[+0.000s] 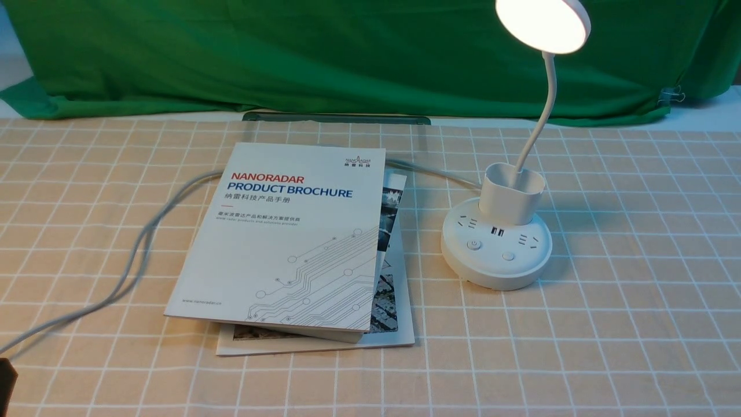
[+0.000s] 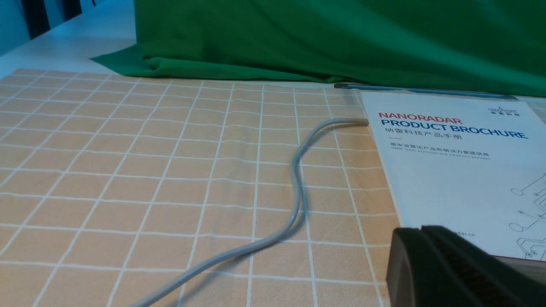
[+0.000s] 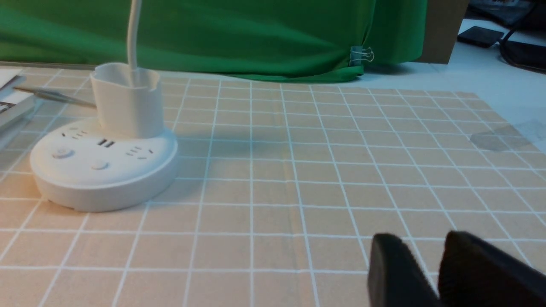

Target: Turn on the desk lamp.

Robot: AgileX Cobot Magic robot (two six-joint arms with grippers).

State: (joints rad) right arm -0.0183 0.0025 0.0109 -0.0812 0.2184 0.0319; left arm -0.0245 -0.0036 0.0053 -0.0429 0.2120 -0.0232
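The top booklet (image 1: 289,231) reads "NANORADAR PRODUCT BROCHURE". The right gripper (image 3: 431,256) stands slightly parted over the surface (image 3: 298,179), holding nothing; the lit desk lamp (image 3: 104,166) sits well apart, to its left.

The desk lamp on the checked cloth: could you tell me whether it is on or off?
On. The desk lamp stands upright, and its round head glows bright warm white in the front view.

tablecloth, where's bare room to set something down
Free: the checked tablecloth right of the desk lamp, and the front strip below the brochures. Crowded: the centre, brochures close beside the lamp base, and the grey cable looping across the left.
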